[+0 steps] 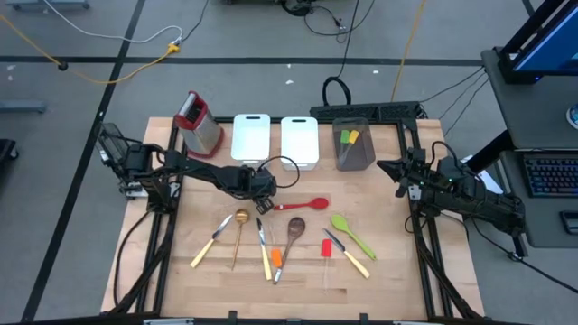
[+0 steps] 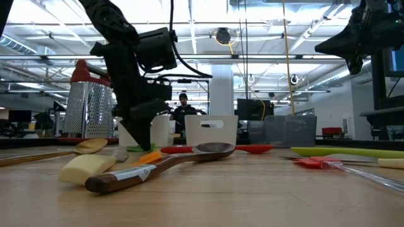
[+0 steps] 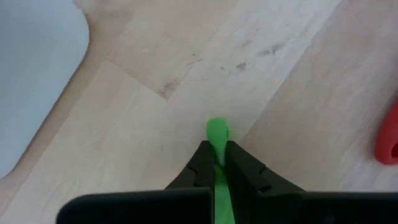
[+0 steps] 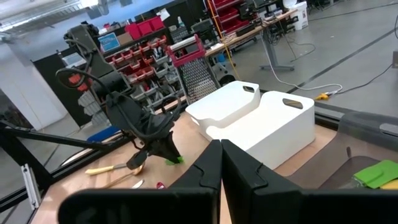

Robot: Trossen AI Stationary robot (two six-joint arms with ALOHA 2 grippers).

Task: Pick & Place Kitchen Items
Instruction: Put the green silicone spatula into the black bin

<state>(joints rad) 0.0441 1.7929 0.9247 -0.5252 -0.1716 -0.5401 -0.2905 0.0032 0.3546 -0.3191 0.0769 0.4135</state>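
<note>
Figure. The left gripper (image 1: 263,188), reaching in over the middle of the table (image 1: 397,271), stood with its jaws clamped together on the narrow end of a green utensil (image 3: 217,134), which showed between the dark fingertips in the left wrist view and as a small green patch under the gripper in the low view (image 2: 140,149). The held piece lay at or just above the wood, near the white trays (image 1: 274,137) and just left of the red spoon (image 1: 303,205). Its blade or bowl was hidden by the gripper.

The remaining kitchen items were spread on the near half of the table: a gold spoon (image 1: 240,231), three cream-handled knives (image 1: 208,243), a wooden spoon (image 1: 293,230), an orange spatula (image 1: 275,259), a small red spatula (image 1: 326,247), and a green spoon (image 1: 350,233) to the right. The grey bin (image 1: 354,144) at the far right already held green and yellow pieces.

The right gripper (image 4: 221,163) waited above the table, just inside the right edge, fingers together and holding nothing.

Judged by appearance, the green utensil was light and probably of silicone or plastic, so slightly flexible and smooth. A pinch on the thin handle end should lift it easily, though the unseen end may droop or swing. A hold nearer the middle would likely steady it.
</note>
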